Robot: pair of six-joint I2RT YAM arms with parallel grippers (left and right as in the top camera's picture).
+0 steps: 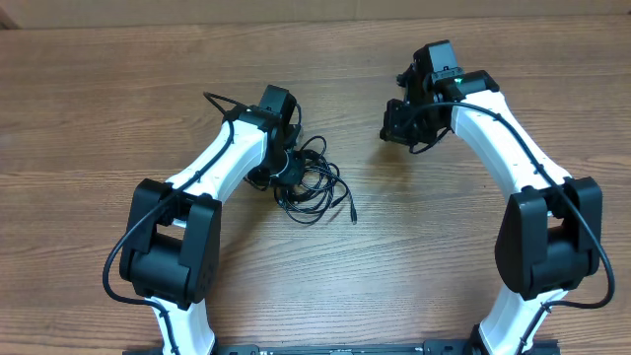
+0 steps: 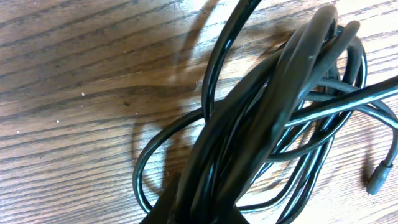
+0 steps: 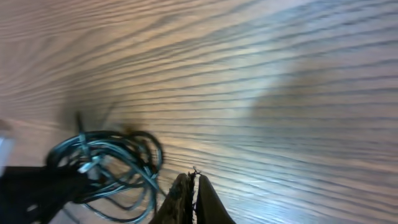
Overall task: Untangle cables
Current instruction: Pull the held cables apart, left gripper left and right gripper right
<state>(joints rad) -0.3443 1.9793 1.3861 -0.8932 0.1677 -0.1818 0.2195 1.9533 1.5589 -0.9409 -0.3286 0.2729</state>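
Note:
The cables [image 1: 314, 182] lie as a bunch of thin black loops on the wooden table, one small plug [image 1: 352, 214] trailing out to the right. My left gripper [image 1: 287, 170] sits on the bunch's left side. In the left wrist view it [image 2: 200, 208] is shut on a thick strand of the cables [image 2: 273, 106], with a plug end [image 2: 377, 178] at the far right. My right gripper [image 1: 392, 131] hangs apart, to the right of the bunch. Its fingers [image 3: 193, 190] are shut with nothing between them, and the cables [image 3: 115, 165] show blurred at lower left.
The wooden table [image 1: 118, 89] spreads all round. Thicker black cords run along both white arms [image 1: 212, 168] [image 1: 513, 148]. The arm bases stand at the near edge.

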